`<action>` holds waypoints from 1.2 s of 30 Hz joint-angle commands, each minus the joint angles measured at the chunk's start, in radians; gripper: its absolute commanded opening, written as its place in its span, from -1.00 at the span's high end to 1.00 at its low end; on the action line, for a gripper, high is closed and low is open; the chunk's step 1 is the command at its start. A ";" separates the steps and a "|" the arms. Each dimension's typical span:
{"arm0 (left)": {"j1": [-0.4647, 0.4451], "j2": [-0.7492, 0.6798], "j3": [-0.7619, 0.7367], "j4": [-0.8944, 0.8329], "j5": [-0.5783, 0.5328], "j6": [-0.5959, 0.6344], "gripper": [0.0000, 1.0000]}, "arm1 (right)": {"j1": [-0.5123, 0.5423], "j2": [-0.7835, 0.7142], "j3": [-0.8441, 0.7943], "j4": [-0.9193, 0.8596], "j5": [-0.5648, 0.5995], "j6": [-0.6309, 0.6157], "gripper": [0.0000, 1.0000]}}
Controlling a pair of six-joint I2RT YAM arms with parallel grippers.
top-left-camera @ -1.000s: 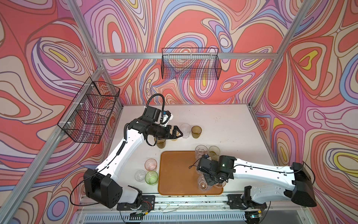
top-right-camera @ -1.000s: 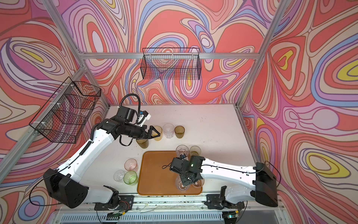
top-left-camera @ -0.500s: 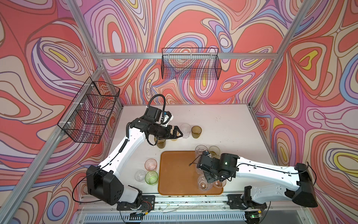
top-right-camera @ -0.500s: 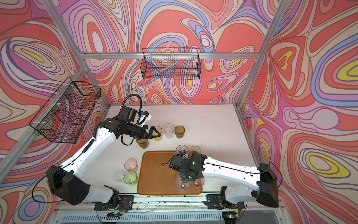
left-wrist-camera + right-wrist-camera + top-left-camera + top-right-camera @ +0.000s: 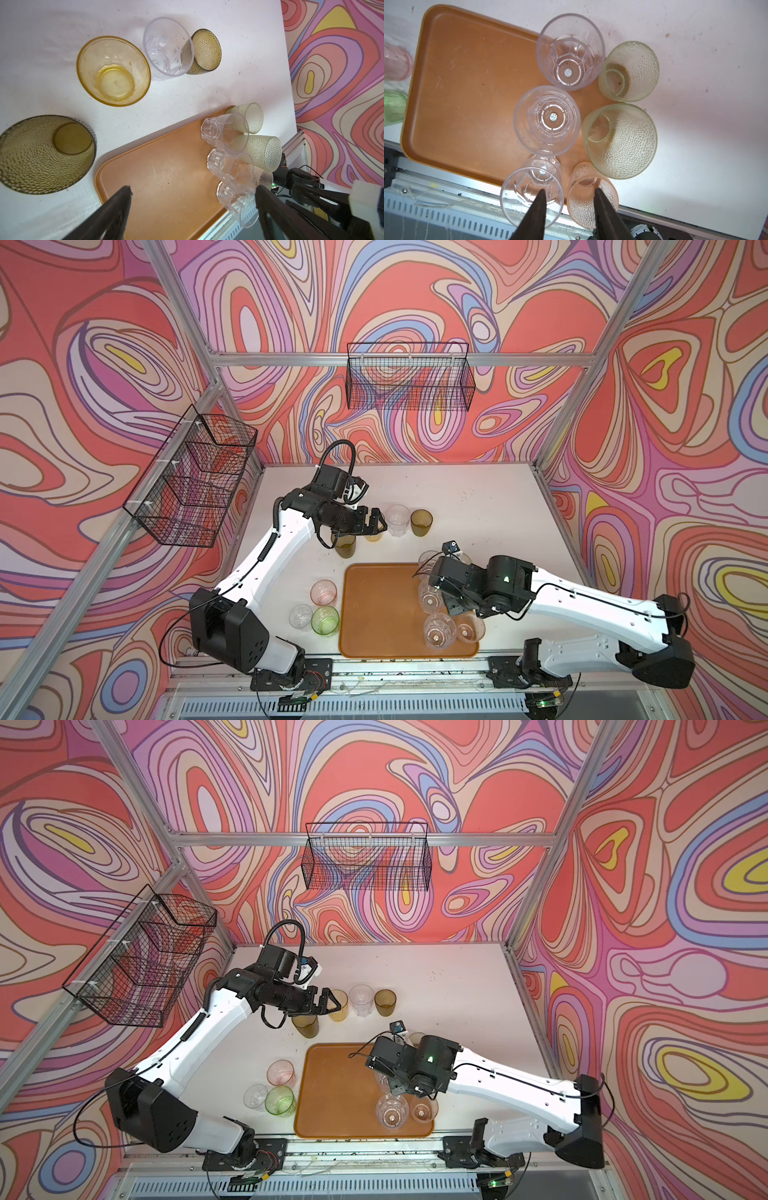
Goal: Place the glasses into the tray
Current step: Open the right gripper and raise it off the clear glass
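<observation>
Currently, the tray point(image 5: 376, 614) lies on the table point(image 5: 478, 506) at its near edge, between the two arms; three clear faceted glasses point(image 5: 547, 120) stand upright in a row inside it, along its right side; a peach dimpled glass point(image 5: 591, 193) stands beside the nearest of them, at the rim; two pale green glasses point(image 5: 618, 141) sit just beside the row, whether on tray or table I cannot tell. Right claw point(image 5: 569, 189) hangs above the nearest clear glass and the peach one, jaws parted, nothing pinched. Left claw point(image 5: 193, 188) is spread wide and empty, just beside an amber glass point(image 5: 114, 70) behind the tray; an olive glass point(image 5: 45, 153), a clear glass point(image 5: 168, 45) and a second olive glass point(image 5: 205, 52) stand near it on the table. Pink glass point(image 5: 323, 591), green glass point(image 5: 325, 619) and another clear one point(image 5: 301, 616) stand left of the tray.
</observation>
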 commanded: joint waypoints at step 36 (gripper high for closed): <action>0.175 0.184 0.056 -0.258 -0.373 0.031 -0.35 | -0.339 0.010 0.079 0.170 -0.091 -0.296 0.15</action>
